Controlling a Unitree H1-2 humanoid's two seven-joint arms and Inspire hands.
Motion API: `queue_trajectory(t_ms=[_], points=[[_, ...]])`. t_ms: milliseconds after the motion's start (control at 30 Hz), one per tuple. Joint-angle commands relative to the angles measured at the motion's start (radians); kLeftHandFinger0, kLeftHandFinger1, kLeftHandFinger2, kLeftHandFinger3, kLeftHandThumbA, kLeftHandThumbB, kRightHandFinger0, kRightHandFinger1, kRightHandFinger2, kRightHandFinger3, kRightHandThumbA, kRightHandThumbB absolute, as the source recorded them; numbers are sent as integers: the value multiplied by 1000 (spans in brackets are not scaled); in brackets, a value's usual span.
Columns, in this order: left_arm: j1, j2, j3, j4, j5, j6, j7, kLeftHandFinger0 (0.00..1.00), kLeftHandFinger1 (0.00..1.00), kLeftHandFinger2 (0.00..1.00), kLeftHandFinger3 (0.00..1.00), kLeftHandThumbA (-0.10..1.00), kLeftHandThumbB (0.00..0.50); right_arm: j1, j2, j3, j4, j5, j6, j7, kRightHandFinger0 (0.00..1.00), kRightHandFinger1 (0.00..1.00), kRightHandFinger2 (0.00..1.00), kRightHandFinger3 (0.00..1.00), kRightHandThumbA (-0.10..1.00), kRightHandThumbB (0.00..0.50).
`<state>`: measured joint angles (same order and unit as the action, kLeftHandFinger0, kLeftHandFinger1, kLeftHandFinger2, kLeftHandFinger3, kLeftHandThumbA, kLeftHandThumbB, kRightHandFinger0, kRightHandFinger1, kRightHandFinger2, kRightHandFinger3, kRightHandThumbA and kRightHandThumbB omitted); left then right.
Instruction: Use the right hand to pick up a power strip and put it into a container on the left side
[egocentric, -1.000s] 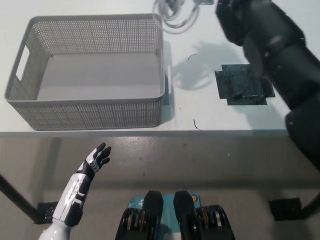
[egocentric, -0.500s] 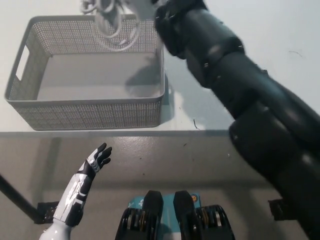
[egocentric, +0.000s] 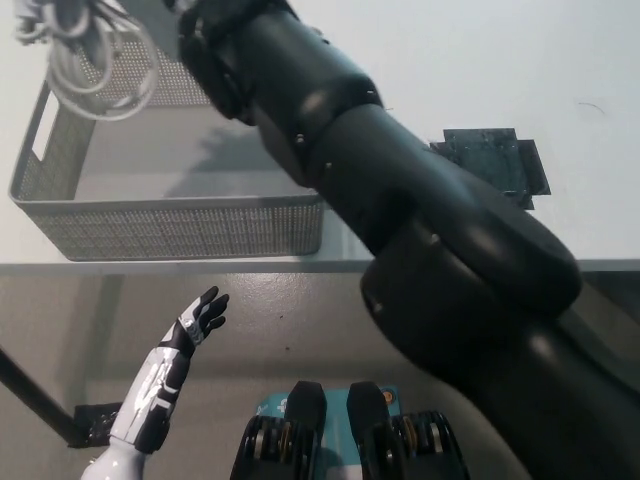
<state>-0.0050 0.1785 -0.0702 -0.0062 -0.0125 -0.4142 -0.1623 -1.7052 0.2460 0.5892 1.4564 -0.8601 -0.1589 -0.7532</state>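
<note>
My black right arm (egocentric: 400, 200) reaches from the bottom right across the picture to the top left. Its hand (egocentric: 195, 12) is mostly cut off by the top edge. From there the power strip's coiled white cord (egocentric: 95, 65) hangs in the air over the far left part of the grey mesh basket (egocentric: 180, 228). The strip's body barely shows at the top left corner (egocentric: 28, 12). Nothing lies on the visible part of the basket's floor. My white left hand (egocentric: 192, 325) rests below the table's front edge at the lower left, fingers apart.
A dark square patch (egocentric: 490, 165) is stuck on the white table (egocentric: 560, 60) to the right of the arm. The table's front edge (egocentric: 200, 266) runs across just below the basket.
My right arm has swung left, carrying the power strip and its cord from the table right of the basket to above the basket's far left. The left hand has stayed put.
</note>
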Motion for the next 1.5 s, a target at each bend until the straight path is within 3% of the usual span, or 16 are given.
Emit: queue_trajectory(t_ms=[0,33,67,100,167,367,767,833,933,1033,1133,1200,1267,1333,1400,1467], points=[[-7,9,-5,-30,9,-6,-12,1000,1000,1000,1000,1000,225,-105,15,-8,-2,43,115,101,0,77,522,657,-100,273],[-9,11,-4,-27,5,-8,-12,1000,1000,1000,1000,1000,226,-110,21,-19,3,58,167,190,176,376,856,906,10,239],[-9,11,-5,-30,5,-5,-13,1000,1000,1000,1000,1000,227,-113,22,-24,4,67,184,233,345,664,1000,1000,140,272],[-9,12,-6,-37,8,3,-13,1000,1000,1000,1000,1000,228,-119,21,-33,7,79,205,295,851,1000,1000,1000,337,369],[-11,12,-6,-32,3,-5,-14,1000,1000,1000,1000,1000,221,-122,23,-44,7,93,233,337,1000,1000,1000,1000,425,471],[-24,17,-6,-28,-3,-5,-19,1000,1000,1000,1000,1000,218,-130,13,-63,6,109,278,433,1000,1000,1000,1000,522,500],[-37,19,-11,-29,-10,2,-26,1000,1000,1000,1000,1000,212,-100,-22,-90,2,150,334,501,1000,1000,1000,1000,670,438],[-43,21,-12,-26,-14,5,-31,1000,1000,1000,1000,1000,215,-93,-26,-101,4,166,352,540,1000,1000,1000,1000,622,473],[-43,20,-13,-31,-8,2,-32,1000,1000,1000,1000,1000,201,-95,-32,-47,18,135,391,839,1000,1000,1000,1000,679,491],[-42,20,-13,-36,-11,13,-34,1000,1000,1000,1000,1000,201,-125,-41,27,36,85,325,1264,1000,1000,1000,1000,826,397],[-39,23,-13,-51,1,31,-32,1000,1000,1000,1000,1000,204,-120,-72,-26,33,157,256,1443,1000,1000,1000,1000,370,325],[-41,22,-13,-44,1,21,-31,1000,1000,1000,1000,1000,203,-124,-84,-65,33,201,261,1538,1000,983,956,964,248,311],[-60,33,-11,-41,-2,29,-38,1000,1000,1000,1000,1000,206,-138,-100,-95,31,232,276,1572,812,859,868,897,103,306],[-60,34,-13,-39,-2,31,-40,1000,1000,1000,1000,1000,206,-144,-113,-123,29,262,279,1629,917,892,898,921,22,332],[-58,34,-16,-35,12,23,-39,1000,1000,1000,1000,1000,206,-150,-130,-171,26,313,295,1699,645,728,781,808,-93,320],[-58,32,-18,-29,24,10,-36,1000,1000,1000,1000,1000,197,-162,-143,-207,24,348,332,1730,561,686,703,600,-35,333]])
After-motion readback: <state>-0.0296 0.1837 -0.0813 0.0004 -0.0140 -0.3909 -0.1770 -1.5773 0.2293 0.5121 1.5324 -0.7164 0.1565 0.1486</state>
